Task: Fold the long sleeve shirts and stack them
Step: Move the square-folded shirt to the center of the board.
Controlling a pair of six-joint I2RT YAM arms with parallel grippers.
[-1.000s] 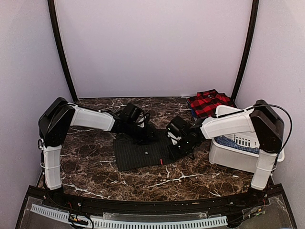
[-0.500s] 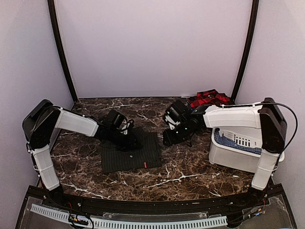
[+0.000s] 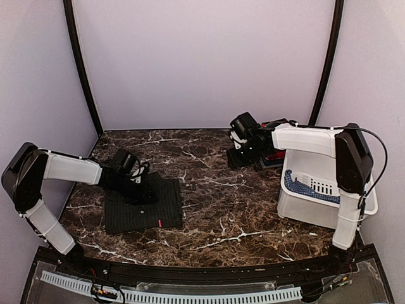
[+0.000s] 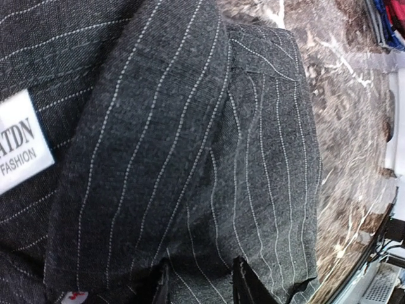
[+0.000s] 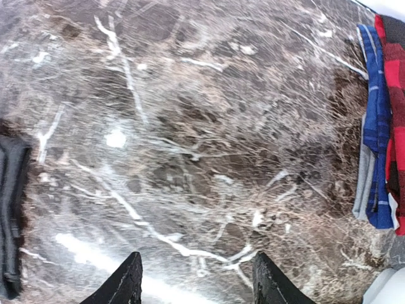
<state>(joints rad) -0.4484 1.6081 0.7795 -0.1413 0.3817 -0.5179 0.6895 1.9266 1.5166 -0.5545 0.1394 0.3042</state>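
Note:
The dark charcoal pinstripe shirt (image 3: 144, 206) lies folded on the marble table at the left. It fills the left wrist view (image 4: 190, 126), where its white label (image 4: 19, 139) shows. My left gripper (image 3: 134, 187) is down on its middle, and its jaws (image 4: 201, 288) are closed part-way on a fold of the cloth. The red-and-black plaid shirt (image 3: 273, 156) lies folded at the back right, mostly hidden behind the right arm. It shows at the right edge of the right wrist view (image 5: 395, 126). My right gripper (image 3: 235, 158) hovers open and empty (image 5: 196, 285) above bare marble just left of it.
A white plastic bin (image 3: 316, 212) holding blue cloth (image 3: 304, 189) stands at the right, under the right arm. A blue plaid cloth (image 5: 378, 158) lies under the red shirt. Purple walls close in the back and sides.
My left gripper has slid left with the charcoal shirt, which has moved from the table's middle to the left. My right gripper has left the shirt and swung back right toward the plaid shirt.

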